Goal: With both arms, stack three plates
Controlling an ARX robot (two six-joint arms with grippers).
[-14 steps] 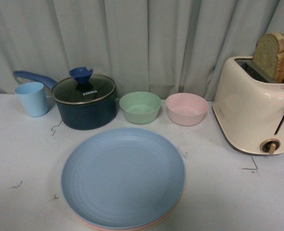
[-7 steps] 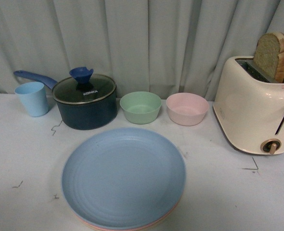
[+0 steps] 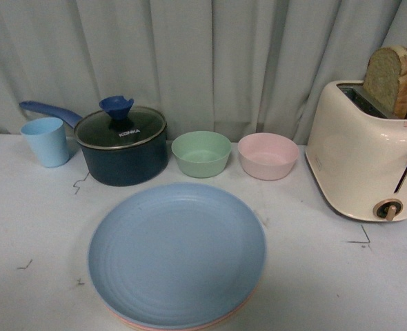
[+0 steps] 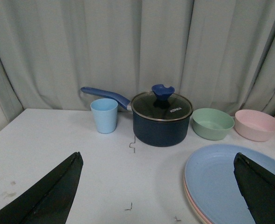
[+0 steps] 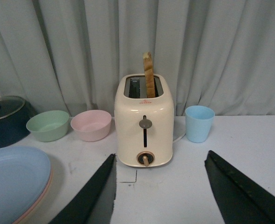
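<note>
Front view: my surface carries the stacked plates, light blue on top with a pink rim peeking out beneath; a third I cannot make out. Right of the plates stands the toaster, holding bread. Behind the plates sit a dark pot, green bowl and pink bowl. My left jaws gape wide and right jaws are partly open, holding nothing.
</note>
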